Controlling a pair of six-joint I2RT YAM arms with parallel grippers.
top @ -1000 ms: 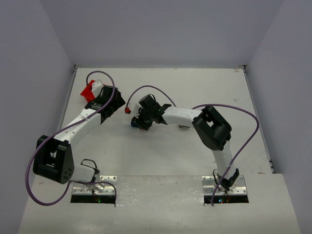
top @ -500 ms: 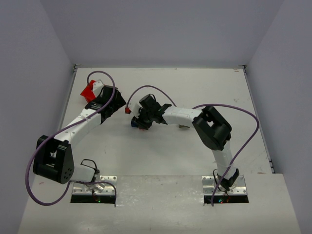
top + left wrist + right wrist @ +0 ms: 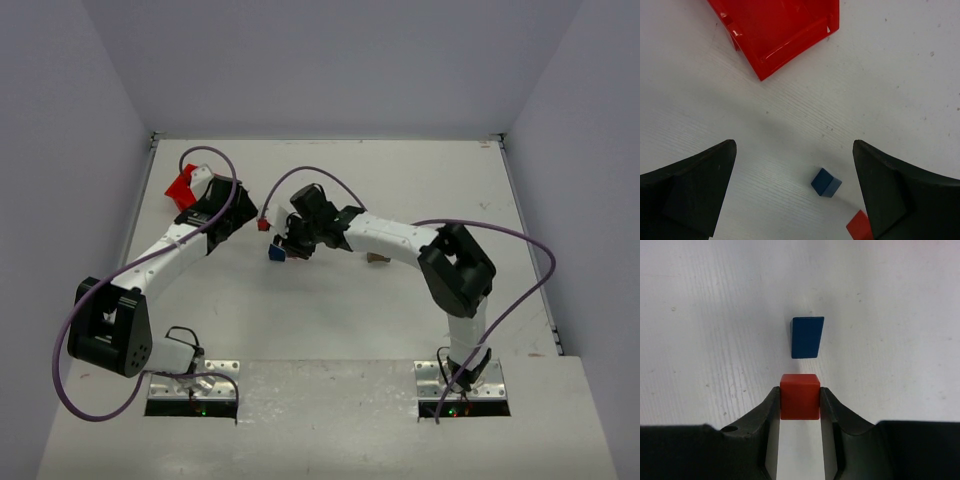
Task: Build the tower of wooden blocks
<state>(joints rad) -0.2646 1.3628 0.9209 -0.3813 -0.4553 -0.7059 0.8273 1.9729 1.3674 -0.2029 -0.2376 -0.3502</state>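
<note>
My right gripper [image 3: 800, 393] is shut on an orange-red block [image 3: 800, 401], which sticks out past the fingertips. Just beyond it a dark blue wedge [image 3: 807, 337] lies on the white table, apart from the block. From above, the wedge [image 3: 277, 254] sits left of and below my right gripper [image 3: 292, 243]. My left gripper [image 3: 794, 146] hangs open above the table with the blue wedge [image 3: 826, 182] lying loose below its fingers. Part of an orange-red block [image 3: 859, 228] shows beside its right finger. A small brown block [image 3: 377, 258] lies beside the right forearm.
A red plastic bin [image 3: 790, 47] stands beyond my left gripper [image 3: 240, 220], at the back left of the table [image 3: 181, 187]. Purple cables loop over both arms. Grey walls close the table at the back and both sides.
My right gripper closed on the orange-red block and lifted it. The left arm has barely moved.
</note>
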